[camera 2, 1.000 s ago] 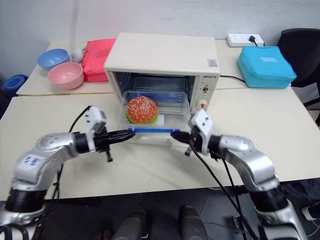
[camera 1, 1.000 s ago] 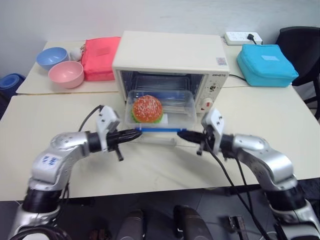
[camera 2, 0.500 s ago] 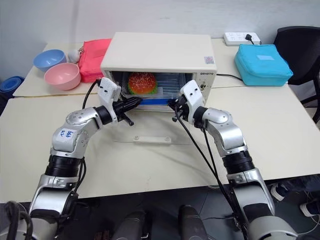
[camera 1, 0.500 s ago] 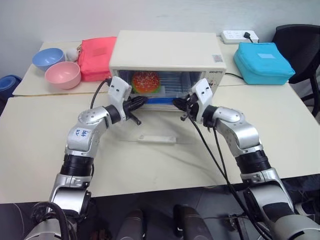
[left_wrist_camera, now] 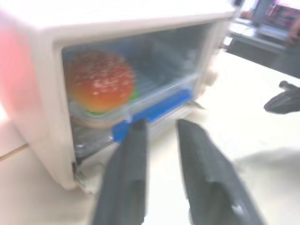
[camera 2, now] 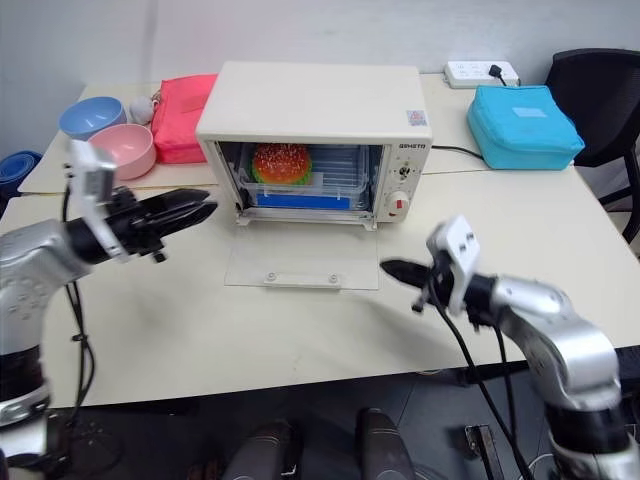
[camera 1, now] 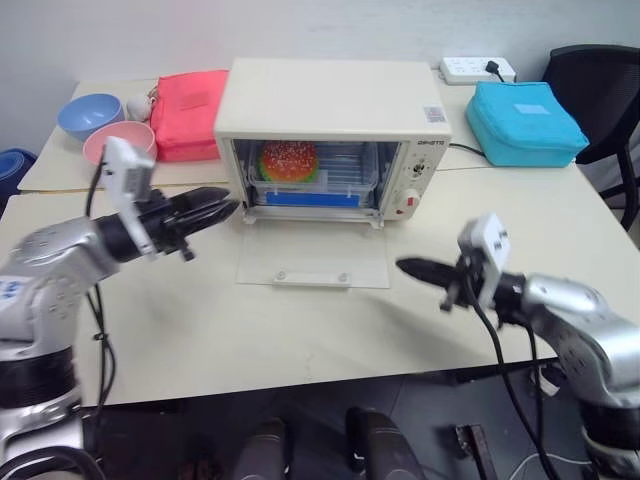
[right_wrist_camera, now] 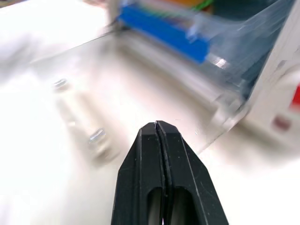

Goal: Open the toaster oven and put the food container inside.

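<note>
The left gripper (camera 1: 222, 207), two black fingers standing a little apart and empty, hung off the oven's left front corner. The right gripper (camera 1: 409, 267), fingers pressed together on nothing, hung low over the table beside the right edge of the dropped door.

The clear rectangular plastic food container (camera 1: 312, 172) with a blue clip along its front and a toy hamburger (camera 1: 289, 160) in it sat on the rack inside the cream-white boxy toaster oven (camera 1: 335, 120), towards the left. The glass door (camera 1: 314, 262) lay flat on the pale table (camera 1: 190, 320).

What could have gone wrong: the blue edge seemed close to the mouth, so if the box was not far enough in, a closing door might have caught on it. Either arm sweeping across could also have knocked the open door.

Half a second before, both grippers were at the oven mouth, either side of the container; now both were drawn back and apart, the left fingers parted, the box left inside.
</note>
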Robot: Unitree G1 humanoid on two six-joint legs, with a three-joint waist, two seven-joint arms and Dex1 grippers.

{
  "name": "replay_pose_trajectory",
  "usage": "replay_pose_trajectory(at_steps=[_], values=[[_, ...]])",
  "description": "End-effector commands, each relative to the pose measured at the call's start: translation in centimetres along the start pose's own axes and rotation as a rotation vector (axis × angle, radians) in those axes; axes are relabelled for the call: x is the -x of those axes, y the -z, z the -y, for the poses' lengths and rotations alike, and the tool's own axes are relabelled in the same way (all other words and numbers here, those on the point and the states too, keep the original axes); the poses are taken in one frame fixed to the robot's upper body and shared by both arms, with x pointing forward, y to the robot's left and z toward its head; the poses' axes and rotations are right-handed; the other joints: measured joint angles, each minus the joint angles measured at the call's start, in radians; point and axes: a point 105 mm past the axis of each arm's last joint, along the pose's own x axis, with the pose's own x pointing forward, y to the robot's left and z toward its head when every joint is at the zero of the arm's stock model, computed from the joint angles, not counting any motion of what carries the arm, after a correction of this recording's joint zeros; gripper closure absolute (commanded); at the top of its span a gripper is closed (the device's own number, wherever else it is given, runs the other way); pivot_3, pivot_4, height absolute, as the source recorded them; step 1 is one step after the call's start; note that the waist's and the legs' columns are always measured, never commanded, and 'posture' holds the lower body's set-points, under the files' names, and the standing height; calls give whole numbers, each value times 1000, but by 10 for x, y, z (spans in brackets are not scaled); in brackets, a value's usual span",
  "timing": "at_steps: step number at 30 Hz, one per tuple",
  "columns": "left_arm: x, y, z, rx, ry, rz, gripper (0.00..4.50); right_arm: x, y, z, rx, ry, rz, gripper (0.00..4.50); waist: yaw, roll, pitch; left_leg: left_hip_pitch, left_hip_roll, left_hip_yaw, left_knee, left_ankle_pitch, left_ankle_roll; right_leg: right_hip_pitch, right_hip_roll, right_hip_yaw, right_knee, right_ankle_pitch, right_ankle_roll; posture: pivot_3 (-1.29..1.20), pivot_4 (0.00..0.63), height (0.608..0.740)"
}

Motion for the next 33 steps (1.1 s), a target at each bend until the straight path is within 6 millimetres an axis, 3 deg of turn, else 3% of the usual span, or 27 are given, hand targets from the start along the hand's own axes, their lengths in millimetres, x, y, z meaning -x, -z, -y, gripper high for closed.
replay_pose_trajectory(at_steps=[1, 8, 15, 20, 26, 30, 33], values=[[19, -18, 13, -45, 55, 4, 2115, 3, 10, -14, -13, 13, -16, 4500, 1, 0, 0, 1, 0, 0, 0, -1, 1, 1, 0, 0, -1, 0, 0, 0, 150, 740], [39, -24, 6, -77, 22, -3, 100, -21, 48, 0, -78, 170, -45, 4500, 0, -1, -1, 16, 1, 0, -5, 0, 0, 13, -1, 0, -3, -2, -3, 0, 150, 740], [43, -27, 8, -120, 19, -14, 16, -45, 63, 22, -118, 264, -1, 4500, -2, -1, -1, 13, 0, 1, -10, 2, -4, 7, -1, 1, -3, -2, -4, 0, 150, 740], [45, -30, 3, -123, -9, 6, 16, -37, 18, 25, -92, 198, 132, 4500, -1, -1, -1, 13, 0, 1, -10, 1, -2, 7, -1, 1, -1, -2, -4, 0, 150, 740], [45, -28, 0, -129, -27, 9, 16, 1, -71, 35, -122, 145, 392, 4500, -6, -1, 0, 12, 0, 2, -11, 2, -2, 4, -1, 2, 1, -2, -4, 0, 150, 740], [45, -28, -2, -134, -33, 15, 16, 13, -81, 45, -116, 163, 378, 4500, 1, -1, -1, 12, 1, 1, -13, 2, -3, 4, 0, 0, 0, -3, -5, 0, 150, 740], [44, -28, -5, -139, -35, 21, 16, 21, -68, 51, -45, 173, 269, 4500, 4, -1, -1, 11, 0, 1, -12, 1, -3, 3, -1, 0, 0, -3, -6, 0, 150, 740]])
